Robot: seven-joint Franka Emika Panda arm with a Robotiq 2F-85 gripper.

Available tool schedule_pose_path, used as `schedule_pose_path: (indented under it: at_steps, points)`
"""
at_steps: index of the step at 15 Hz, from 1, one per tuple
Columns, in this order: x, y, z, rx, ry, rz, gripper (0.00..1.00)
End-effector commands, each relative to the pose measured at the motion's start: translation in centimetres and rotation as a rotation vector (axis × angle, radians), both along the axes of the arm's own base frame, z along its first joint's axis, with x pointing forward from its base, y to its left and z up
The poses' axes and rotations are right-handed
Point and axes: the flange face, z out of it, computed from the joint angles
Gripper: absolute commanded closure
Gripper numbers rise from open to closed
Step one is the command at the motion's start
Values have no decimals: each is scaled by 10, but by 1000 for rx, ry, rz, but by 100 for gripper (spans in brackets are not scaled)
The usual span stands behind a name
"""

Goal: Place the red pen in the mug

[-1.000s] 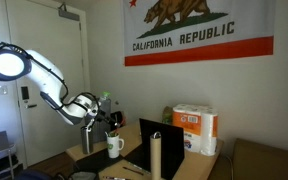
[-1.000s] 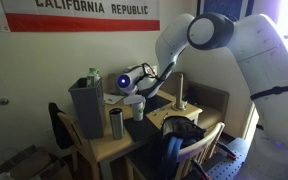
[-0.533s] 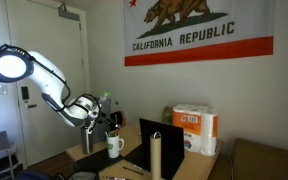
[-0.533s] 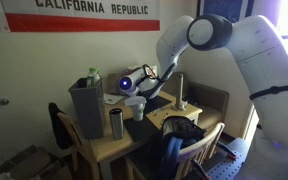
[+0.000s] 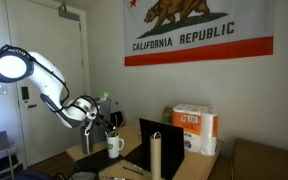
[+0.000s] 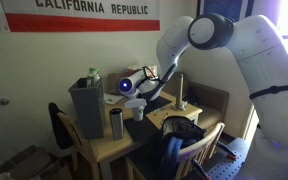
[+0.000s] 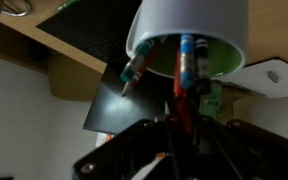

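The red pen [image 7: 187,78] has its tip inside the white mug [image 7: 189,22] on the desk [image 6: 97,150], with my end effector [image 7: 174,132] close above, its grip too blurred to tell; I judge insertion is underway, and next I should release and lift clear.

Count running, in an exterior view. Mug [image 6: 136,106]: one, white, on desk [image 6: 119,147]. Grey metal cylinder [image 6: 115,123]: one. Grey bin [image 6: 86,108]: one. Green-capped bottle [image 6: 92,76]: one. Tall tan tube [image 6: 180,90]: one. Chairs: three, brown armchair [image 6: 57,122] plus two wooden chairs [image 6: 212,138]. Flag [image 5: 199,30]: one. Paper-towel pack [image 5: 196,130]: one. Wrist view, pens at mug: about four showing, red pen [image 7: 187,72] and others.
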Motion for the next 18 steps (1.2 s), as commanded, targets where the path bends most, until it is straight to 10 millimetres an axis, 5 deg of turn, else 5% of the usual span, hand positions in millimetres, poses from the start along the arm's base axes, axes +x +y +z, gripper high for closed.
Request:
schedule_pose_path:
  at_steps: [1, 4, 10, 18]
  points:
    - [-17, 1, 8, 17, 7, 20, 64]
    - [-21, 1, 8, 19, 11, 18, 50]
    - [-22, -6, 18, 37, 52, 4, 4]
    - [-32, -28, 68, 186, 339, 39, 0]
